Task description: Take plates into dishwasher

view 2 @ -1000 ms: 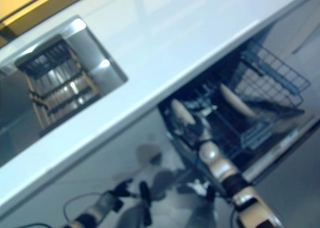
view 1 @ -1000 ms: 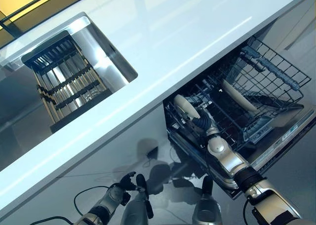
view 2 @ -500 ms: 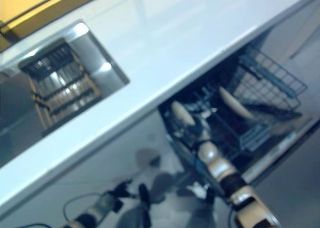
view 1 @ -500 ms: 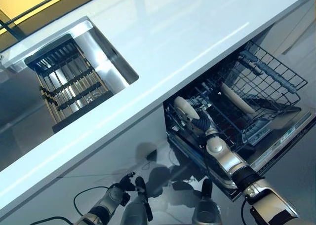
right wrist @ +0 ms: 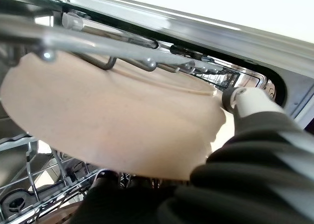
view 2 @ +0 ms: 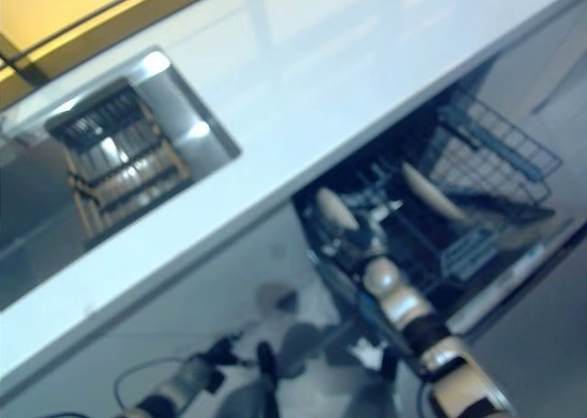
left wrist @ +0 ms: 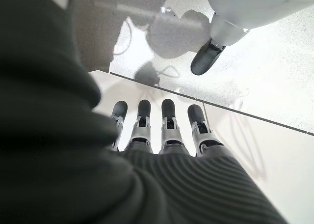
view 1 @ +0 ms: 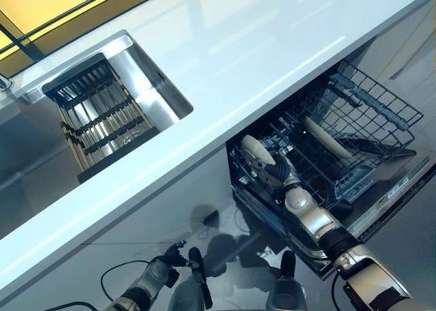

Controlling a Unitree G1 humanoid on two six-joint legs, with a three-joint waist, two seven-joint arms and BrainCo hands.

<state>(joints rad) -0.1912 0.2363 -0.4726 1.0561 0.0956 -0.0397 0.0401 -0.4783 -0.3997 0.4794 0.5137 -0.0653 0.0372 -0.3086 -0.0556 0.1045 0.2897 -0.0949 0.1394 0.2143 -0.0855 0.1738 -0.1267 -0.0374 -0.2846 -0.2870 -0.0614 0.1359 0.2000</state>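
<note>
A beige plate (view 1: 253, 150) stands on edge at the left end of the pulled-out dishwasher rack (view 1: 381, 106). My right hand (view 1: 281, 169) reaches into the rack and is shut on this plate's lower edge. In the right wrist view the plate (right wrist: 108, 116) lies against the rack's wire bars, with my thumb over its rim. A second beige plate (view 1: 327, 136) stands further right in the rack. My left hand (view 1: 165, 269) hangs low near the floor, fingers (left wrist: 162, 130) straight, holding nothing.
The white counter (view 1: 259, 45) overhangs the dishwasher. A steel sink (view 1: 146, 72) with a dark drying rack (view 1: 102, 116) is set into it at the left. The open dishwasher door (view 1: 388, 195) juts out below the rack.
The view has shifted a little. My right hand stays at the rack's left end with the plate, barely moved. The left hand has not moved.
</note>
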